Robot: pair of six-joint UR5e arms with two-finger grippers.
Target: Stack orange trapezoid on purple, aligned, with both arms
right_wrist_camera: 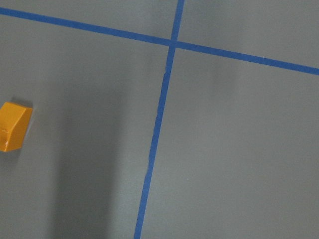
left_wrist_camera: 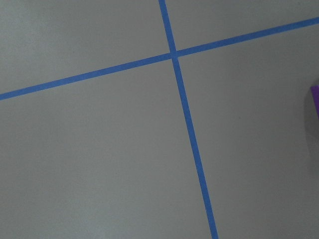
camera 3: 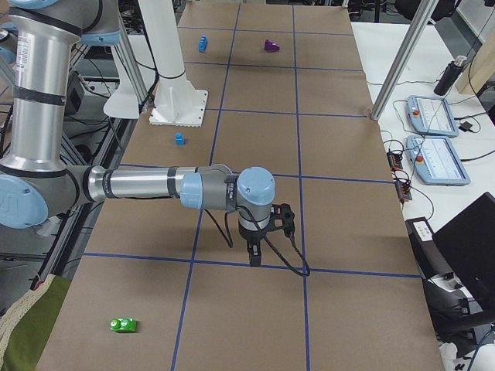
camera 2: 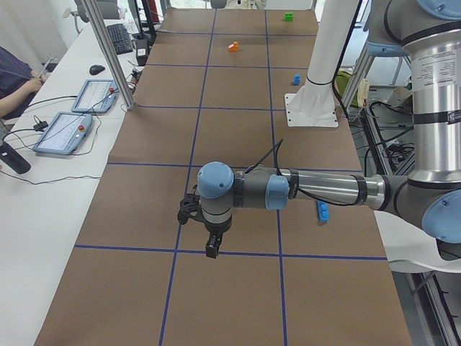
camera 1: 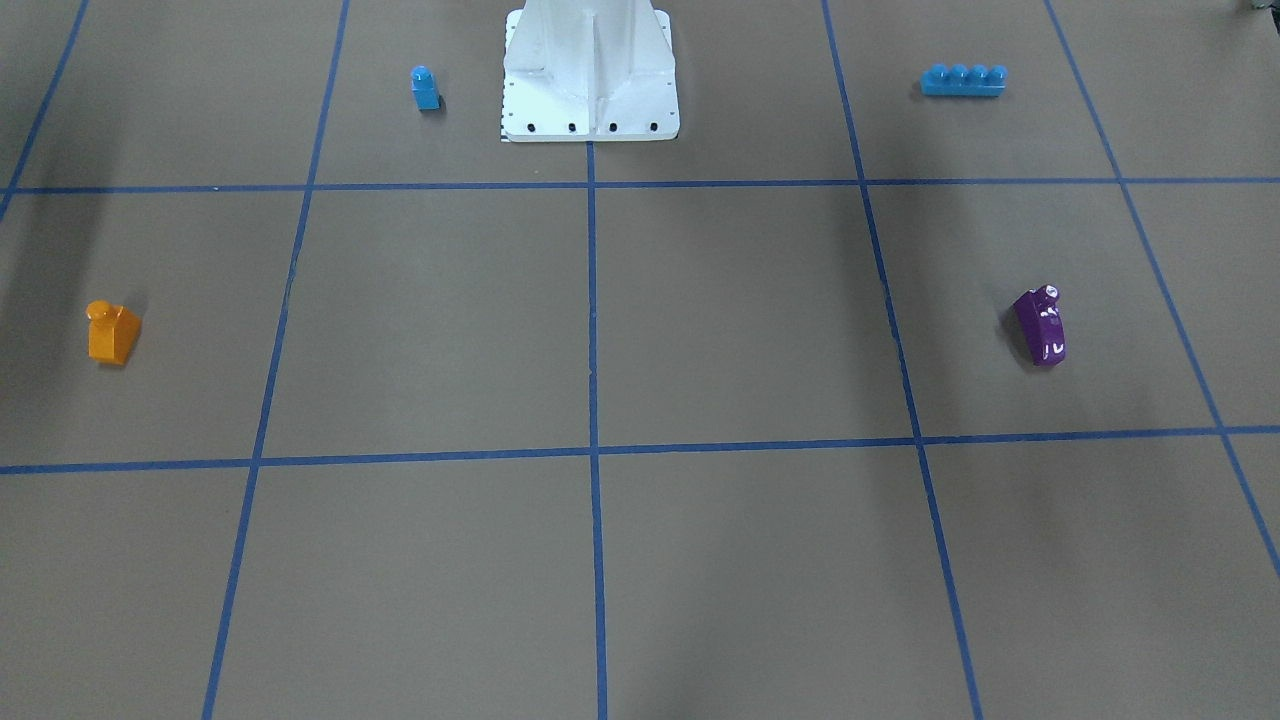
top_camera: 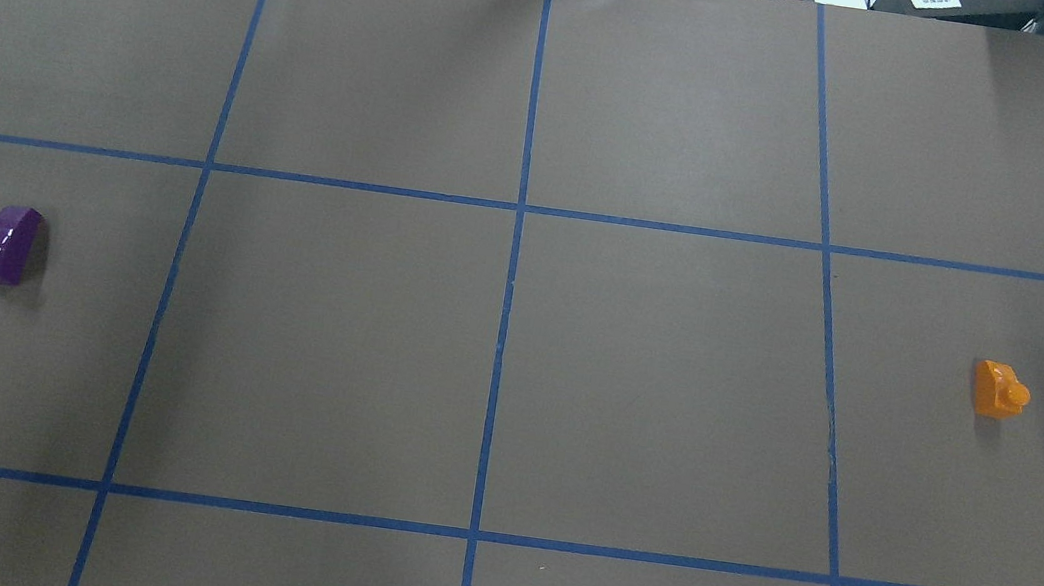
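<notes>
Left end effector (camera 2: 210,250) hangs over the tabletop (top_camera: 649,401); I cannot tell how far it is open. The purple (top_camera: 6,244) clips its wrist view's right edge. Equally unreadable, the right end effector (camera 3: 254,260) sees the orange trapezoid (right_wrist_camera: 12,127) at its wrist view's left edge. The blocks lie well apart.

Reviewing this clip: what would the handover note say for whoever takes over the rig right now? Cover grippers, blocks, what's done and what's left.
The left gripper hangs over the table; the side view does not show whether it is open or shut.
The right gripper is the same: over the table, state unclear.
The orange trapezoid sits on the table on the robot's right, with the purple far off on its left.
Done: nothing; neither block is gripped.
Left: grasp both, bring them together, stack orange on purple, aligned.
</notes>
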